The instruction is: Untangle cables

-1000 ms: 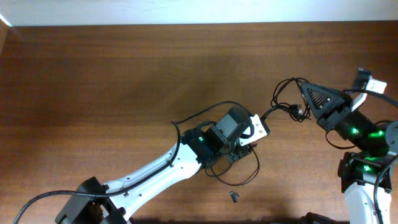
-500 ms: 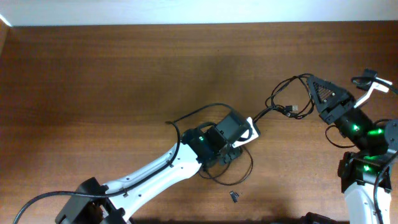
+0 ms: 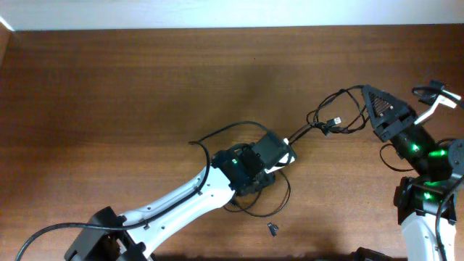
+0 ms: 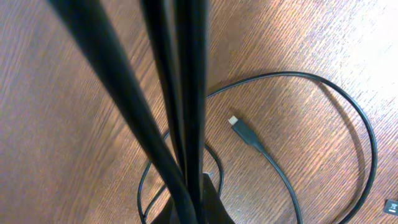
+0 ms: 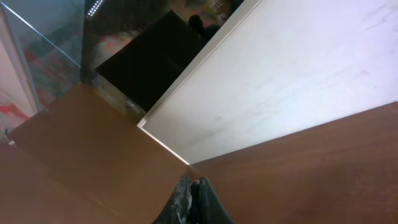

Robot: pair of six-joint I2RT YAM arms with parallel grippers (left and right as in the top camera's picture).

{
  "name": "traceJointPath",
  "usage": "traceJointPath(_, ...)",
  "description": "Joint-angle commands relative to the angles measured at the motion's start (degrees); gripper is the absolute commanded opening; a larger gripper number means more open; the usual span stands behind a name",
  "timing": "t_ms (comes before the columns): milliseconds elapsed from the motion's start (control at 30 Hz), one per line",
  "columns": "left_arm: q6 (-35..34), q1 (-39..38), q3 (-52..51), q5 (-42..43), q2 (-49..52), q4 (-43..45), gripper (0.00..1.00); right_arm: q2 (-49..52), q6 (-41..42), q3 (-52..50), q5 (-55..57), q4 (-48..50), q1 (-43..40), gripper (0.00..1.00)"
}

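Left gripper (image 3: 288,149), right gripper (image 3: 365,92) apart, cables (image 3: 324,125) stretched between.

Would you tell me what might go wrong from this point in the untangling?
1. The cables run in a looped tangle between the two shut jaws; pulling apart may tighten the tangle rather than free it.
2. The slack loop under the left arm could snag the loose plug or sweep the small clip away.

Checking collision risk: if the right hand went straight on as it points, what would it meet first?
The way looks free close in; the shut right hand points toward the white wall, likely the first thing met, though depth is unclear.
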Motion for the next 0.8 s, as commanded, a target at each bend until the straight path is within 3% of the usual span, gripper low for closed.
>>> traceJointPath(0,0.1,0.2,-0.4,-1.3,0.9,-1.6,0.00,-0.2,-5.6,0.6,4.3,1.0,-0.4,0.04)
traceJointPath(200,0.1,0.2,-0.4,0.5,0.9,1.4,0.00,5.5,-7.8,0.6,-0.7,1.0,-0.4,0.06)
traceJointPath(333,0.1,0.2,-0.4,0.9,0.8,6.5,0.00,10.7,-7.8,0.6,-5.6,1.0,-0.4,0.65)
traceJointPath(400,-0.6,0.2,-0.4,0.9,0.8,9.0,0.00,11.5,-7.9,0.6,-6.5,1.0,-0.4,0.75)
traceJointPath(600,-5.6,0.2,-0.4,0.9,0.0,15.8,0.00,11.5,-9.6,0.6,-8.7,1.0,-0.4,0.76)
traceJointPath(767,-8.7,0.2,-0.4,0.9,-8.4,23.3,0.00,11.5,-11.3,0.6,-9.8,-0.8,-0.4,0.80)
